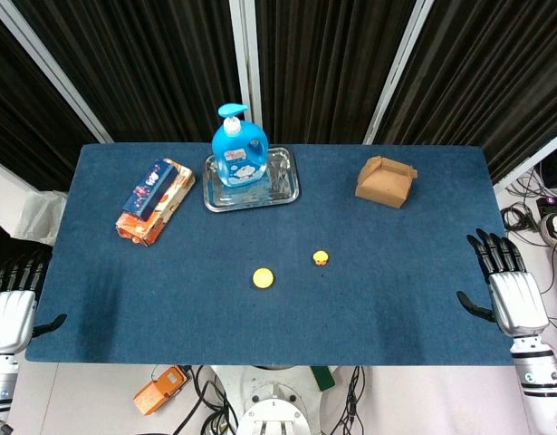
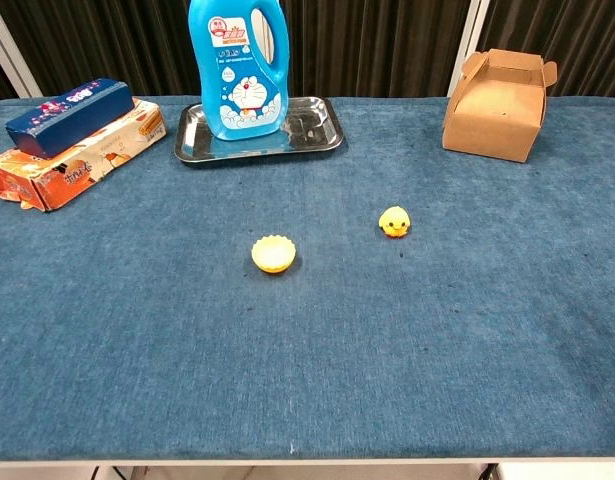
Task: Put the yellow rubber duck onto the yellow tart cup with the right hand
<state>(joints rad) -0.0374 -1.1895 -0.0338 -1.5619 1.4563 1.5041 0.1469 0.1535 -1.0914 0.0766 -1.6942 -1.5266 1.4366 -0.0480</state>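
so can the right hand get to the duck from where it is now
Probably yes. The right hand is held open above the table's edge, and only bare cloth lies between it and the yellow rubber duck; the cardboard box sits well behind that path.

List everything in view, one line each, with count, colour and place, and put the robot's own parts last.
rubber duck: one, yellow, on the table mid-right, apart from the tart cup.
tart cup: one, yellow, on the table near the middle, left of the duck.
detergent bottle: one, blue with a cartoon label, standing on the tray.
tray: one, silver metal, back centre of the table.
cardboard box: one, brown, back right, lid flaps up.
orange box: one, orange, back left, lying flat.
dark blue box: one, dark blue, lying on the orange box.
table: one, blue cloth cover.
left hand: one, silver and black, at the table's left edge, holding nothing.
right hand: one, silver and black, at the table's right edge, fingers apart, holding nothing.
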